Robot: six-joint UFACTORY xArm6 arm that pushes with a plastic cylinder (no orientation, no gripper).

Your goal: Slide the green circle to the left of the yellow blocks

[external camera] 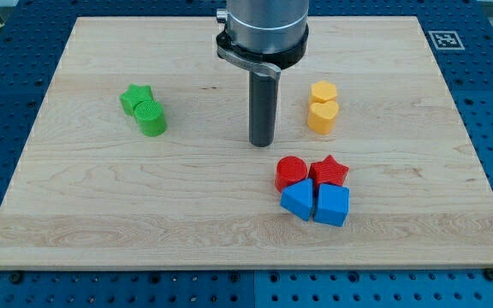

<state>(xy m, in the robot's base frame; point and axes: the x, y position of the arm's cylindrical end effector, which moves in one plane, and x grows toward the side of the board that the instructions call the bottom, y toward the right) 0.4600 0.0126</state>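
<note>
The green circle (151, 117) lies at the view's left on the wooden board (75, 197), touching a green star (134, 97) just above and left of it. Two yellow blocks sit at the view's right: a yellow hexagon (323, 91) above a yellow heart (322, 115), touching each other. My tip (262, 142) stands on the board between the two groups, nearer the yellow blocks, about 70 px left of the heart and well right of the green circle. It touches no block.
A cluster of touching blocks lies below and right of the tip: a red circle (291, 173), a red star (329, 171), and two blue blocks (298, 201) (332, 205). A marker tag (446, 39) sits off the board's top right corner.
</note>
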